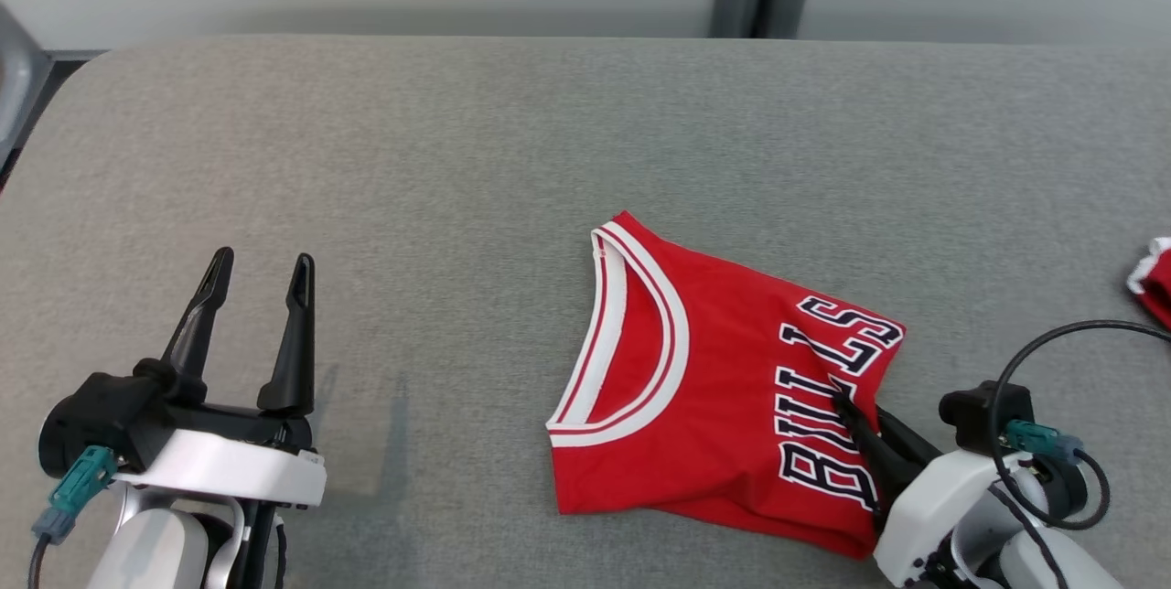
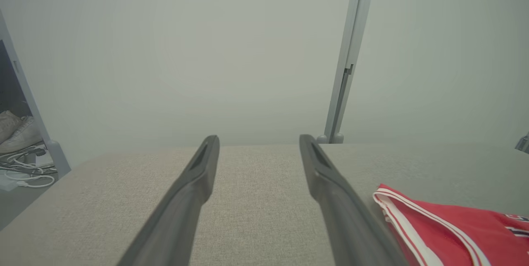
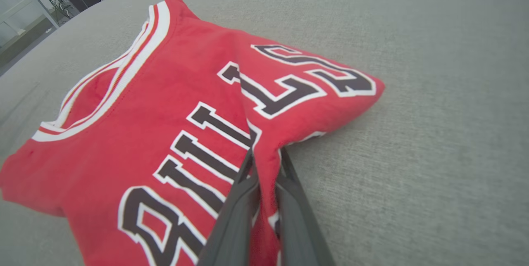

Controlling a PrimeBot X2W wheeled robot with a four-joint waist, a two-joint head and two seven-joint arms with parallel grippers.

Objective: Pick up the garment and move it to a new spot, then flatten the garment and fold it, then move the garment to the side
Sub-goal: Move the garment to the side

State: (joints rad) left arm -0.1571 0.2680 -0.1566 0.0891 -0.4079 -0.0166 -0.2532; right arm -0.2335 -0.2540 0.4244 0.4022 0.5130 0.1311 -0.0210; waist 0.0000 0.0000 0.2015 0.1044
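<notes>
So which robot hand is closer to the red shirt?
Right. The right gripper pinches a fold of the red shirt; the left gripper hangs open, apart on its left.

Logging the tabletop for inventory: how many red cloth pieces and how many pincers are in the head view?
Red cloth pieces: 2 (folded red BULLS jersey with white trim; red-and-white cloth at the right edge)
Dark two-fingered pincers: 2 (left pincer; right pincer)
Total: 4

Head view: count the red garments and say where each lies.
2. One red jersey lies right of centre, pinched by the right end effector. Another white-trimmed red piece sits at the right edge, mostly out of frame.
</notes>
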